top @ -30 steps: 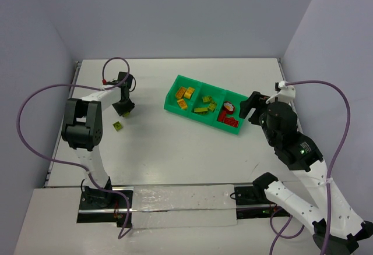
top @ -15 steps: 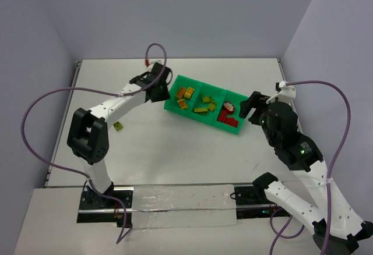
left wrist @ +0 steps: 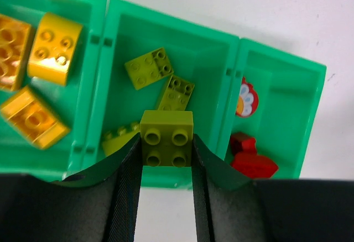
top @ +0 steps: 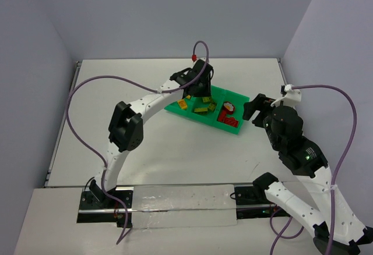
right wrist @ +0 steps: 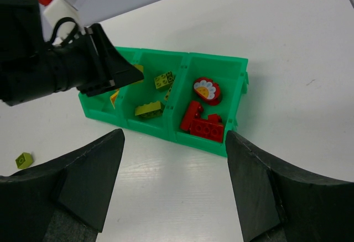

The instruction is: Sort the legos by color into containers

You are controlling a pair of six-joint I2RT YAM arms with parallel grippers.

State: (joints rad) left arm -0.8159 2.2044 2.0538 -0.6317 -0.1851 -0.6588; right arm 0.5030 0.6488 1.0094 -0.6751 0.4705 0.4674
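Observation:
My left gripper point(left wrist: 166, 145) is shut on a small olive-green lego point(left wrist: 167, 138). It holds it over the middle compartment of the green tray point(left wrist: 310, 68). In the top view the left gripper point(top: 201, 89) hangs over the tray point(top: 233, 129). The left compartment holds yellow-orange legos point(left wrist: 54, 47), the middle one olive-green legos point(left wrist: 148, 68), the right one red legos point(right wrist: 206, 126) and a round red piece point(right wrist: 206, 90). One more olive-green lego point(right wrist: 24, 160) lies loose on the table. My right gripper point(right wrist: 174, 137) is open and empty, just right of the tray point(right wrist: 160, 134).
The left arm point(top: 148, 101) arches across the table's left half to the tray, with its purple cable point(top: 76, 109) looping beside it. The right arm's wrist point(top: 280, 121) sits close to the tray's right end. Grey walls close the table on three sides.
My left arm has swung from the table's far left across to the tray, carrying the olive-green lego. The right arm has barely shifted.

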